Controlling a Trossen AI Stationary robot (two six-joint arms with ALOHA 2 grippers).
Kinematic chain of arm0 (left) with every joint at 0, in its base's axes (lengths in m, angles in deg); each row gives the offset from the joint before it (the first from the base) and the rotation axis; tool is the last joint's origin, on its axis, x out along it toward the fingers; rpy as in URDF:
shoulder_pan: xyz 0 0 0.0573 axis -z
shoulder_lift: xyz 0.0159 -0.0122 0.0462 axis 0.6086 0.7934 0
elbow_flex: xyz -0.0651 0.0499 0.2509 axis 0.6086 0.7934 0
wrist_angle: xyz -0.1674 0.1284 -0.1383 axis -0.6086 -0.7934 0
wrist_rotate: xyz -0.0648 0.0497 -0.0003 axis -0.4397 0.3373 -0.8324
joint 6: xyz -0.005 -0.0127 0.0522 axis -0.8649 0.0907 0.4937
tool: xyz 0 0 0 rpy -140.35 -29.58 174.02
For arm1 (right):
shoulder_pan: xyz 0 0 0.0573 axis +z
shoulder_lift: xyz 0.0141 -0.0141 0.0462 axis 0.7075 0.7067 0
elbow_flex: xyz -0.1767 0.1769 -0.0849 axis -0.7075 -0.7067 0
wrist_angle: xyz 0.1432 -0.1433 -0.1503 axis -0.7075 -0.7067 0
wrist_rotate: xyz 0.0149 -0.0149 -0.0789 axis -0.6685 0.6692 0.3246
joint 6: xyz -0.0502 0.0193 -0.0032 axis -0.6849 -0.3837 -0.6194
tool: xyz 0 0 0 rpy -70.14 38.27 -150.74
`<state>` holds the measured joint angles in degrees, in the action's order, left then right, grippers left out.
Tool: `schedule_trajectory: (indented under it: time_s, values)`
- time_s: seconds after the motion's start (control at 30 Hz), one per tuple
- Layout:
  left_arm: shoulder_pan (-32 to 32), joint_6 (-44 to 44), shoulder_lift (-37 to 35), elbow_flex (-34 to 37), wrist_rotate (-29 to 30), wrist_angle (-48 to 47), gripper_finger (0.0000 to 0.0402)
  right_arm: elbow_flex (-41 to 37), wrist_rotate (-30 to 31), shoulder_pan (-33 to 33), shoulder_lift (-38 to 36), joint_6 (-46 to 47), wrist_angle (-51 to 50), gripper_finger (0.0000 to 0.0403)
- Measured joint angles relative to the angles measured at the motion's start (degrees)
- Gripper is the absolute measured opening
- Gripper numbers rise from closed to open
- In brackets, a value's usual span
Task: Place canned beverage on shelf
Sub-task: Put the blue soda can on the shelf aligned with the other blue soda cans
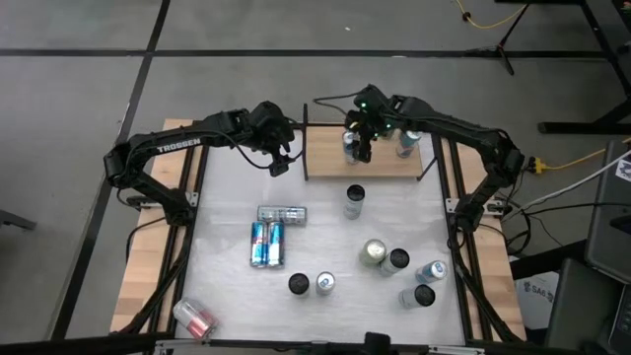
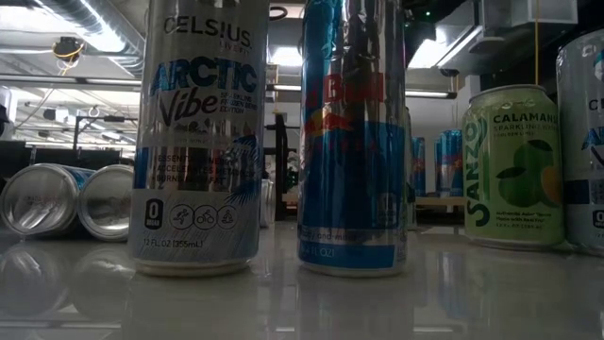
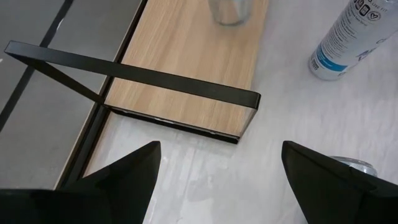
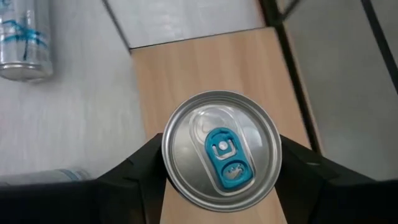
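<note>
**Right gripper clamped on can over the shelf**

My right gripper [image 4: 221, 177] is closed tight around a can [image 4: 221, 148], silver top with blue pull tab, standing upright. My fingers [image 4: 134, 180] press its sides from both directions. Under it is the light wooden board of the shelf [image 4: 205, 62]. From the wrist view I can't tell if the can base is touching the board or just above it.

High view: the gripped can [image 1: 352, 146] sits over the middle part of the shelf [image 1: 325, 158], and a second can [image 1: 405, 143] stands on the board just beside it, toward the right end. Black uprights [image 1: 306, 141] frame the ends.

My left gripper [image 1: 279, 158] hangs off the shelf's left end, jaws spread wide, holding nothing. Its wrist view shows the black end frame [image 3: 134, 74] and the board, with one pale can [image 3: 348, 37] upright on the table nearby.

Farther out on the table: one dark-topped can [image 1: 355, 200] upright just in front of the shelf, three cans lying flat [image 1: 269, 237] in the left-middle area, two upright ones [image 1: 311, 284] nearer the front edge, a cluster of upright cans [image 1: 399, 266] on the right side, and one red-ended can lying down [image 1: 194, 318] at the front left corner.

Low view: a Celsius can [image 2: 200, 132] and a blue can [image 2: 352, 132] close up, a green Sanzo can [image 2: 514, 165] off to the side.
</note>
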<state>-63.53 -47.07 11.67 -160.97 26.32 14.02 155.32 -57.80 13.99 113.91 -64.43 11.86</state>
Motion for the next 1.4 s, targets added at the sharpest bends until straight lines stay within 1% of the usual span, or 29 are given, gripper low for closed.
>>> schedule_trajectory:
  time_s: [0.23,0.3,0.37,0.47,0.6,0.7,0.77,0.93,1.07,1.2,1.33,1.4]
  values:
    - [0.0,0.0,0.0,0.0,0.0,0.0,0.0325,-0.1,-0.5,-3.5,-5.4,0.4,-3.1,0.022]
    - [0.0,0.0,0.0,0.0,0.0,0.0,0.0325,-2.1,-0.5,-4.7,-7.6,1.1,-2.4,0.0219]
    - [0.0,0.0,0.0,0.0,0.0,0.1,0.0325,-5.6,0.0,-6.1,-10.4,2.6,-0.8,0.0219]
    - [0.0,0.0,0.0,0.0,0.0,0.5,0.0325,-12.9,2.5,-7.9,-15.5,5.5,3.1,0.0219]
    - [0.0,0.2,0.0,0.0,0.0,1.6,0.0325,-21.4,7.7,-9.3,-22.1,10.7,10.3,0.0223]
    - [0.0,0.2,0.0,0.0,0.0,2.7,0.0325,-25.4,11.3,-9.2,-25.4,12.5,13.6,0.0229]
    - [0.0,0.2,0.0,0.0,0.0,3.3,0.0325,-26.8,12.6,-9.1,-26.4,12.5,14.3,0.023]
    - [0.0,0.2,0.0,0.0,0.0,3.3,0.0325,-28.8,12.7,-9.1,-26.6,13.4,14.9,0.0229]
    - [0.0,0.2,0.0,0.0,0.0,3.3,0.0325,-31.6,13.0,-9.1,-26.6,13.4,18.1,0.023]
    - [0.0,0.2,0.0,0.0,0.0,3.3,0.0325,-33.1,15.6,-9.1,-26.5,11.9,18.8,0.0231]
    - [0.0,0.2,0.0,0.0,0.0,3.3,0.0325,-33.6,15.6,-9.6,-26.5,10.9,18.7,0.0231]
    - [0.0,0.2,0.0,0.0,0.0,3.3,0.0325,-33.6,14.2,-10.5,-26.5,10.8,19.1,0.0231]
